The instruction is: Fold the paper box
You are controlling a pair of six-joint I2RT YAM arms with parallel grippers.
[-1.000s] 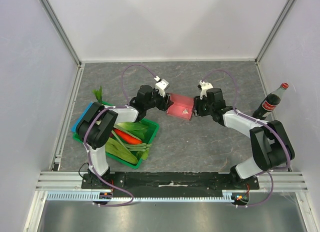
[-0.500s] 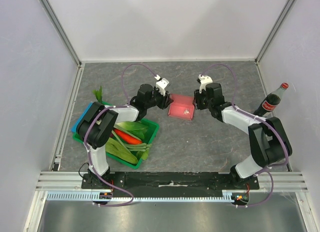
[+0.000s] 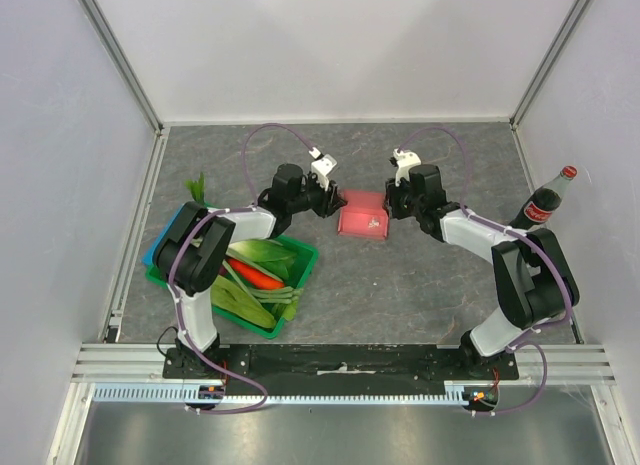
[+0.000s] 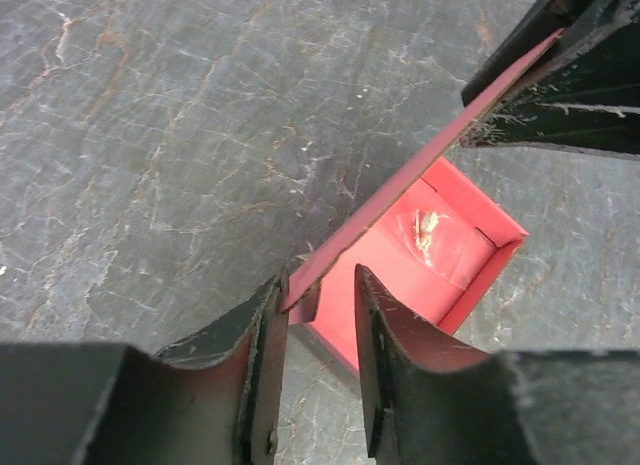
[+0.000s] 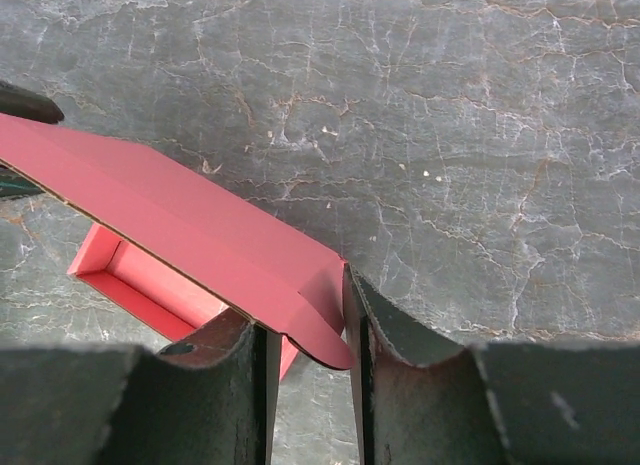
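The pink paper box (image 3: pixel 363 221) lies open on the grey table between my grippers. Its lid flap (image 4: pixel 400 185) stands up on edge, stretched from one gripper to the other. My left gripper (image 3: pixel 330 199) is at the box's left end. In the left wrist view the lid's corner rests against one finger (image 4: pixel 262 357) while the jaws (image 4: pixel 318 330) stand apart. My right gripper (image 3: pixel 393 202) is at the box's right end. In the right wrist view its jaws (image 5: pixel 305 350) bracket the lid's corner and its bent side tab (image 5: pixel 325 320). The open tray (image 5: pixel 140 275) shows below.
A green crate (image 3: pixel 297 288) with leafy greens and a carrot (image 3: pixel 257 277) stands at the left, near the left arm. A cola bottle (image 3: pixel 545 201) stands upright at the right wall. Metal rails edge the table.
The right gripper has shifted toward the far side of the table. The lid is still standing on edge. The right gripper moved up along the box's right end.
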